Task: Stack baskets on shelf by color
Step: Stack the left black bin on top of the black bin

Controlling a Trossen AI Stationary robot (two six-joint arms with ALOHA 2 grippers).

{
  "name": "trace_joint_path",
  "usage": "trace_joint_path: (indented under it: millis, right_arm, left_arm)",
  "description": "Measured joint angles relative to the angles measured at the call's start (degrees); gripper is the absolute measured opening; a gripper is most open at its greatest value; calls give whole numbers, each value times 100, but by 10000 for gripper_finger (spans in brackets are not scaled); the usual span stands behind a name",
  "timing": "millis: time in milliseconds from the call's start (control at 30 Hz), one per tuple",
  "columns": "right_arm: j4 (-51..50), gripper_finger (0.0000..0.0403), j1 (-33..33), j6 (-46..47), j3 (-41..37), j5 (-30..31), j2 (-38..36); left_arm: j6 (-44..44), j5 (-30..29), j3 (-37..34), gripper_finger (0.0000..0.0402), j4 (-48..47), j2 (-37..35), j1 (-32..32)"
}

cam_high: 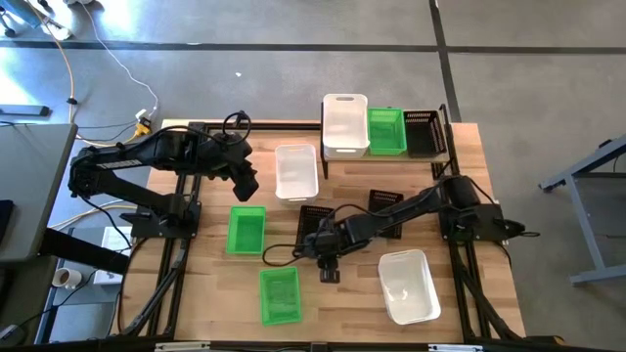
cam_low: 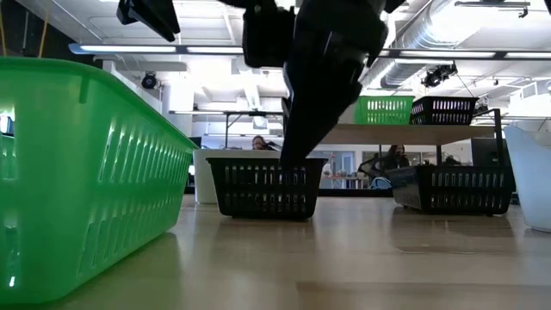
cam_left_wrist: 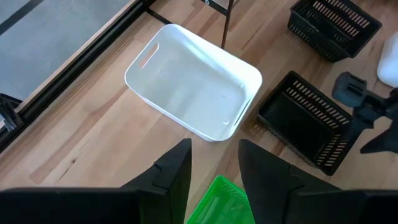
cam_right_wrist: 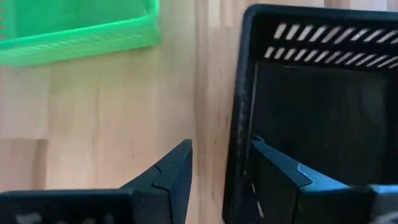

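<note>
The shelf (cam_high: 430, 156) at the far right carries a white basket (cam_high: 344, 124), a green one (cam_high: 386, 130) and a black one (cam_high: 422, 132) side by side. On the table stand two white baskets (cam_high: 296, 171) (cam_high: 408, 285), two green ones (cam_high: 245, 230) (cam_high: 280, 293) and two black ones (cam_high: 315, 223) (cam_high: 385, 207). My right gripper (cam_right_wrist: 221, 165) is open and low over the nearer black basket (cam_right_wrist: 317, 106), with one finger inside it and one outside, astride a wall (cam_right_wrist: 239, 118). My left gripper (cam_left_wrist: 214, 165) is open and hovers above a green basket's edge (cam_left_wrist: 217, 199), beside the white basket (cam_left_wrist: 193, 87). My right gripper stands astride the black basket's wall (cam_right_wrist: 239, 118), coming from above. The inner finger (cam_right_wrist: 280, 171) is close to the wall, and I cannot tell whether it touches. The basket rests flat on the table.
In the low view a green basket (cam_low: 86, 172) fills the near left, and the second black basket (cam_low: 452, 188) stands to the right. Cables lie on the floor past the table's far left corner (cam_high: 98, 59). People sit in the room behind (cam_low: 396, 159).
</note>
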Motion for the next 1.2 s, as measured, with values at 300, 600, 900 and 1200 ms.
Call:
trace_joint_path:
  millis: [300, 600, 900, 1200]
  right_arm:
    - [-225, 103, -48, 262, -2, 319, 93]
    - [-435, 12, -9, 260, -2, 19, 74]
    - [-644, 1, 287, 267, -2, 239, -516]
    - [-1335, 0, 574, 421, -2, 938, -1361]
  left_arm:
    - [0, 0, 2, 122, 2, 0, 0]
    - [0, 0, 2, 122, 4, 0, 0]
    - [0, -2, 2, 122, 7, 0, 0]
    - [9, -5, 2, 122, 11, 0, -2]
